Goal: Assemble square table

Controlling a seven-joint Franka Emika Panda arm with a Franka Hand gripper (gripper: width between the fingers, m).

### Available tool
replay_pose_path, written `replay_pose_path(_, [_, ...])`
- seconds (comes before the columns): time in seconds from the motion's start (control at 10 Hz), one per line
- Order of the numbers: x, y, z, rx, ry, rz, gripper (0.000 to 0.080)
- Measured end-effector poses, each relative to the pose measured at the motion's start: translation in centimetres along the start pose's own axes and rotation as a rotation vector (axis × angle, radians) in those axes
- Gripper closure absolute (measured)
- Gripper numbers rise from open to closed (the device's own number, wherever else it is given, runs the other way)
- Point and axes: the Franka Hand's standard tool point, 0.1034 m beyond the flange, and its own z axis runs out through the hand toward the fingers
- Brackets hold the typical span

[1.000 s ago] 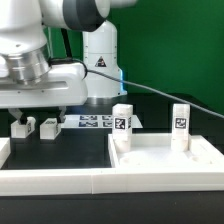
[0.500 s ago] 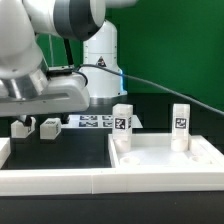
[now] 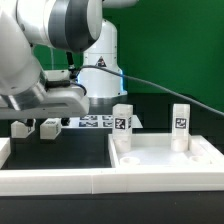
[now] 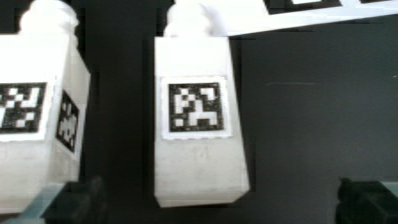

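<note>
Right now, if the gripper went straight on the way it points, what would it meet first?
Probably the white leg lying flat on the black surface: the open gripper is roughly centred over its end and straddles it. A second leg lies close beside. Height above them is unclear.

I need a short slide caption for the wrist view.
Open claw over two white tagged legs lying on the black table.

place: robotics lab | evidence: robot arm (image 3: 60, 35), green backdrop (image 3: 175, 40), marker board (image 3: 95, 122)
</note>
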Motion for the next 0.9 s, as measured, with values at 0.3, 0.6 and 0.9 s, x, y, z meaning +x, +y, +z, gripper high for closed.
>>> replay_pose_path(0.3, [-0.8,0.5,1.7,-0.023,-0.056,0.091,0.015])
replay_pose_path(0.6, [-0.5,0.7,2.1,-0.028,-0.06,0.091,0.015])
replay_pose_path(0.9, [-0.4,0.2,1.8,-0.025,-0.069,0.074,0.015])
